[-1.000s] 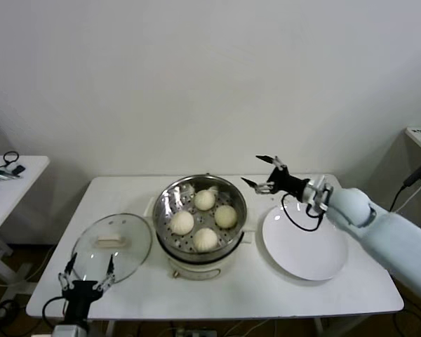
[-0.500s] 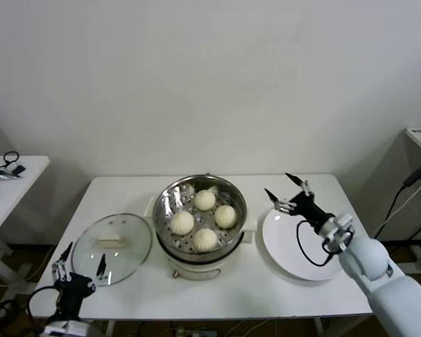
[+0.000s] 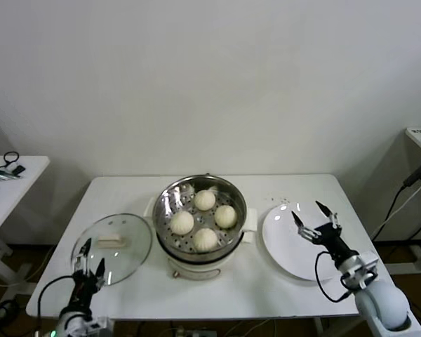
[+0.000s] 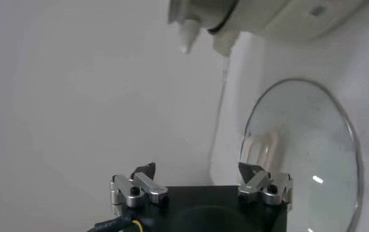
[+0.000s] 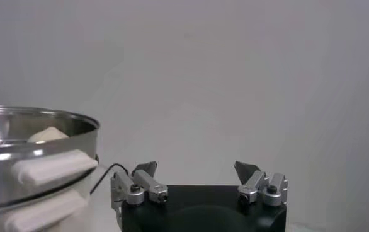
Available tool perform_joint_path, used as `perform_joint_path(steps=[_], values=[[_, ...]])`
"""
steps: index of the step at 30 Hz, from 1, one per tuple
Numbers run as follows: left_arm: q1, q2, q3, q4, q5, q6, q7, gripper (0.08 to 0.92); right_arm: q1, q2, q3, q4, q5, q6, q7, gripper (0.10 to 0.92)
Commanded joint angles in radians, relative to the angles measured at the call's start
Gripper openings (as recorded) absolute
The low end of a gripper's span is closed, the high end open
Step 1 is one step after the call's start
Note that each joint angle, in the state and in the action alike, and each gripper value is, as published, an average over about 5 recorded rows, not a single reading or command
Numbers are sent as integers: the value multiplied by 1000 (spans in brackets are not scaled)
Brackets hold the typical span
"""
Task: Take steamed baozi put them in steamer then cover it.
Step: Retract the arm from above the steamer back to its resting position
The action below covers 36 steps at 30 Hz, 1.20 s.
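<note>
The right arm is a smooth white rounded shell ending in a silver wrist collar, with a thin black cable looping beside it. Its right claw (image 3: 316, 220) has a black body and slim dark fingers on silver metal brackets fastened with dark screws. The left claw (image 3: 86, 256) is built alike: black block, silver screwed brackets, dark pointed tips, a black cable trailing off.

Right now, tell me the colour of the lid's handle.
Cream-white, on the clear glass lid; its handle shows best in the head view.
</note>
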<state>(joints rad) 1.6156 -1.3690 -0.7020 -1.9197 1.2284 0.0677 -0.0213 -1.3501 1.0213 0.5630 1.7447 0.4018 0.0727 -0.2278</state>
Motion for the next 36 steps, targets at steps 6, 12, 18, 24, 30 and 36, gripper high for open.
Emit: perform_joint_path(steps=[6, 12, 18, 24, 30, 36], values=[[-254, 18, 75, 311, 233, 2, -52, 823, -75, 79, 50, -25, -90, 7, 5, 823], [-324, 20, 85, 409, 264, 12, -84, 823, -78, 84, 57, -31, -97, 8, 6, 823], [-372, 28, 88, 481, 274, 22, -87, 823, -78, 90, 63, -40, -101, 11, 5, 823], [-405, 31, 68, 525, 264, 33, -99, 823, -75, 94, 60, -46, -107, 11, 5, 823], [-409, 46, 72, 505, 223, 37, -104, 823, -65, 99, 56, -61, -123, 15, 2, 823], [-427, 44, 88, 530, 208, 39, -113, 823, -61, 108, 52, -69, -140, 20, -1, 823]])
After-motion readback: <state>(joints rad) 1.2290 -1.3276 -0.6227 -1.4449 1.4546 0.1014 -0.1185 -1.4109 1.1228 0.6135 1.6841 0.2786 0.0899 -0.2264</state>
